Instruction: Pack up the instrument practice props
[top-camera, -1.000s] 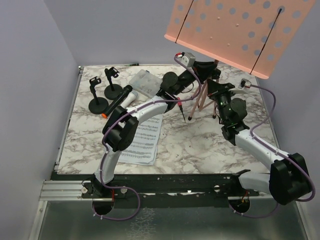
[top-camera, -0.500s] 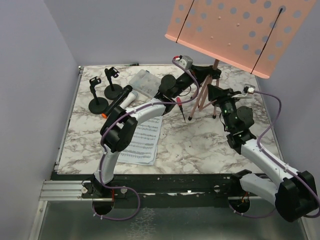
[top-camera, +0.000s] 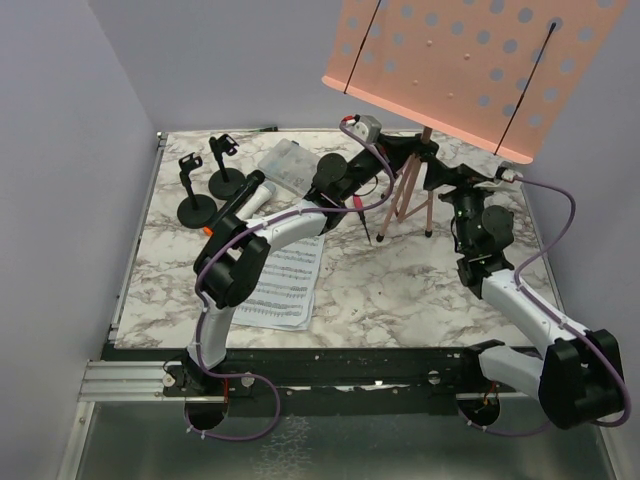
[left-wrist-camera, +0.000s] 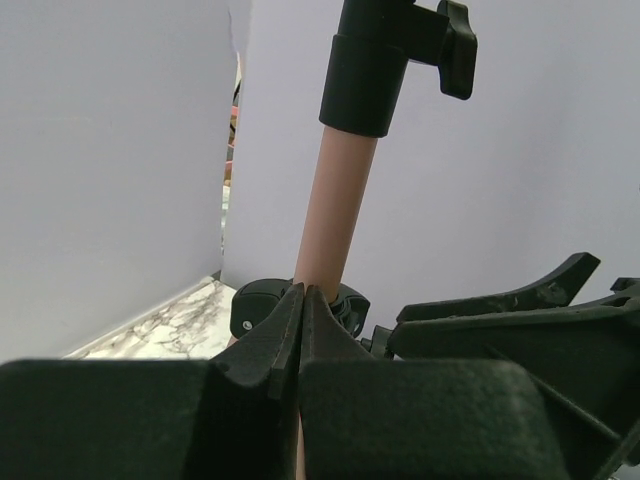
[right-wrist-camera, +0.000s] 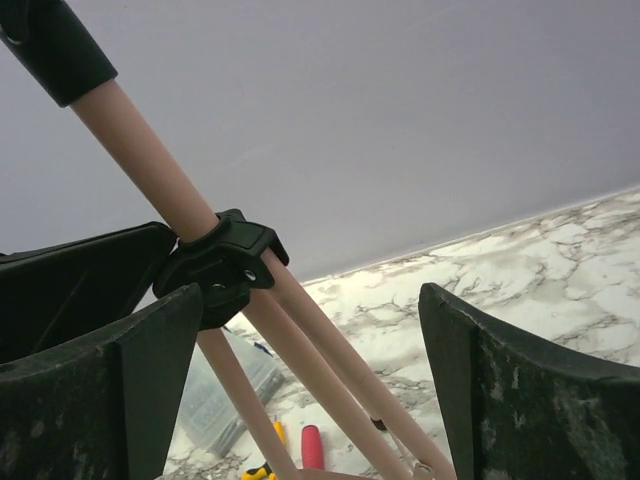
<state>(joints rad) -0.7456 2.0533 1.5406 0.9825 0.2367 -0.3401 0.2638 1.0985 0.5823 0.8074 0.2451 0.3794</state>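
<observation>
Top view. Shows the pink tripod (top-camera: 408, 195) upright at the far middle of the marble table (top-camera: 400, 290), with the perforated desk (top-camera: 460, 70) high above and tilted. Left gripper (top-camera: 412, 150) at the pole just above the legs, reaching in from the left. Right gripper (top-camera: 434, 178) close to the same pole from the right. At the far left, two black mic holders (top-camera: 195, 195) (top-camera: 225, 170) upright, side by side. Just right of them, the handheld microphones (top-camera: 240, 200) lying close together, partly under the left arm. Beside these, a clear compartment box (top-camera: 285, 165). Near the tripod feet, a red screwdriver (top-camera: 360, 205). Sheet-music pages (top-camera: 285, 285) flat at the near left, with printed staves too small to read.

Left wrist view. Shows the left fingers (left-wrist-camera: 260, 350) clenched, tip against tip, with nothing seen between them. Directly behind the tips, the pink pole (left-wrist-camera: 335, 210), going up into a black collar with a knob (left-wrist-camera: 375, 60). Contact between tips and pole: cannot tell.

Right wrist view. Shows the right fingers (right-wrist-camera: 130, 380) spread wide, released, holding nothing. Pink legs (right-wrist-camera: 330, 370) passing between them, not touching. Black hub (right-wrist-camera: 220, 265) just above the finger at the left of the picture. Lower, behind the legs, the clear box, a red handle and a bit of yellow.
</observation>
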